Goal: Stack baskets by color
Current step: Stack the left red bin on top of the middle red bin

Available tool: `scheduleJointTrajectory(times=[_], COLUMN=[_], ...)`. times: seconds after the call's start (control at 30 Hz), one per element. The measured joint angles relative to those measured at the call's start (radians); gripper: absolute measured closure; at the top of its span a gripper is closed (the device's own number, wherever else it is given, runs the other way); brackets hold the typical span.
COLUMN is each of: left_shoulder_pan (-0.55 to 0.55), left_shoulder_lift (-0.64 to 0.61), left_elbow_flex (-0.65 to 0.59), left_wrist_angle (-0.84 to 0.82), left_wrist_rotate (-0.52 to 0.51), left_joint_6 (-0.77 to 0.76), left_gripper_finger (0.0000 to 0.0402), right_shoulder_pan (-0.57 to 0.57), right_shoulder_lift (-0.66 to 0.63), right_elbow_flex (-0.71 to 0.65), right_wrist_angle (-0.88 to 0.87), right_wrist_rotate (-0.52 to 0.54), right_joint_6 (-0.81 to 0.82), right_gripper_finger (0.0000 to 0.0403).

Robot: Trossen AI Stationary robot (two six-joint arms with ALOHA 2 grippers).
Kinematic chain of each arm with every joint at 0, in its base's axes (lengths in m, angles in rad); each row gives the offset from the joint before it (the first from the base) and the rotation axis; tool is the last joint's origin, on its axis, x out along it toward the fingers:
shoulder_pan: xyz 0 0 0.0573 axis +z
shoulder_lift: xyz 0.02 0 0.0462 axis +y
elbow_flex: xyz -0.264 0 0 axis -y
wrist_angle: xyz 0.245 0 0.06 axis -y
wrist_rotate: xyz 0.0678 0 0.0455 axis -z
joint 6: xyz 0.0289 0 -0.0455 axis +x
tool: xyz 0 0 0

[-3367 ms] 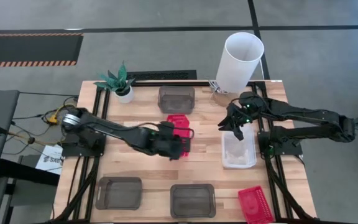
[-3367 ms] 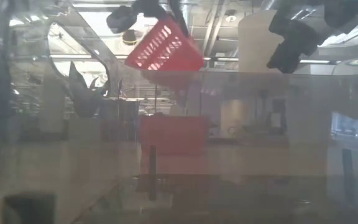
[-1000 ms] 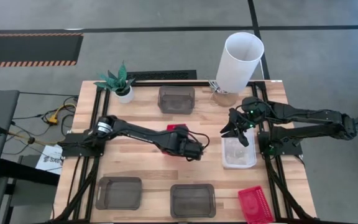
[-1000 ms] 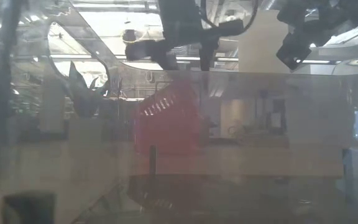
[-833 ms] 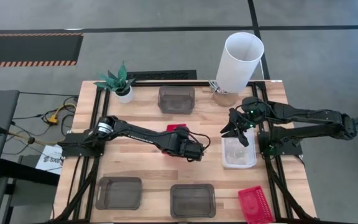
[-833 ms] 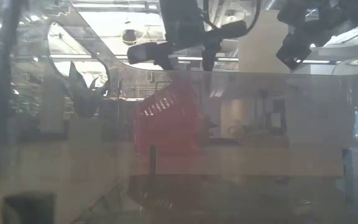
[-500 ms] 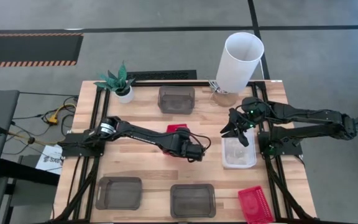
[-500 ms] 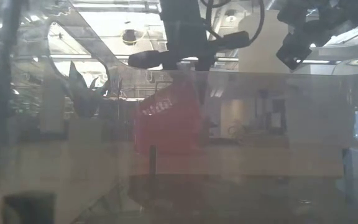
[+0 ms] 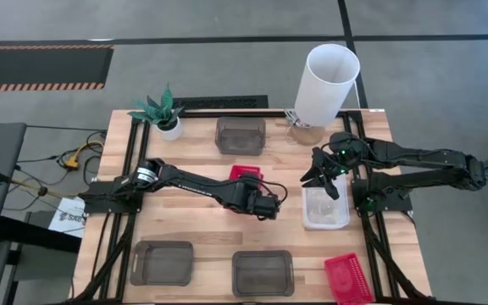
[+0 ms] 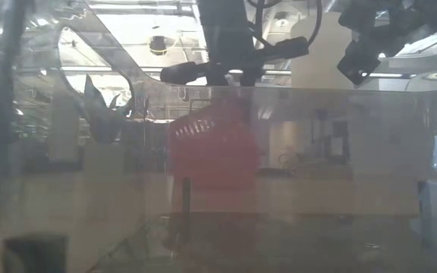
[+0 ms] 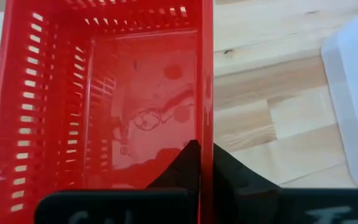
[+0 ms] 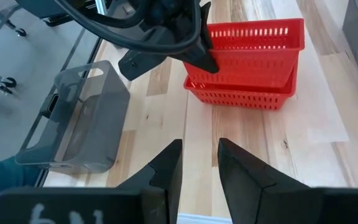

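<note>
Where left gripper (image 11: 201,163) pinches, red basket's (image 11: 110,99) wall between fingers

Floor: grey concrete floor (image 9: 185,21) with dark seams
Marking: black-and-orange hazard strip (image 9: 41,66) at upper left
Bench: pale wooden slatted bench (image 9: 202,165) on black frame
</note>
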Motion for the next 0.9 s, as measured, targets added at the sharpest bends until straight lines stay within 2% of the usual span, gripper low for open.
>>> scheduleJointTrajectory(times=[0.3, 0.53, 0.67, 0.77, 0.9], left_shoulder_pan=[0.0, 0.0, -0.001, 0.003, 0.005], left_shoulder_lift=[0.001, 0.051, 0.062, 0.061, 0.061], left_elbow_flex=[0.0, 0.001, 0.003, 0.002, 0.002], left_wrist_angle=[-0.002, 0.004, 0.048, 0.064, 0.071], left_wrist_rotate=[-0.021, 0.034, -0.008, -0.006, -0.003], left_joint_6=[-0.035, -0.058, -0.039, -0.001, 0.015], left_gripper_finger=[0.0401, 0.0401, 0.04, 0.0387, 0.0344], right_shoulder_pan=[0.0, 0.0, 0.007, 0.024, 0.041], right_shoulder_lift=[0.0, 0.0, 0.0, 0.0, 0.0], right_elbow_flex=[0.0, 0.0, 0.0, 0.0, 0.0], right_wrist_angle=[0.0, -0.003, -0.005, -0.005, 0.003], right_wrist_rotate=[0.0, -0.002, -0.007, -0.006, -0.005], right_joint_6=[-0.001, -0.001, -0.001, -0.003, -0.003], right_gripper_finger=[0.0281, 0.0281, 0.0281, 0.0281, 0.0281])
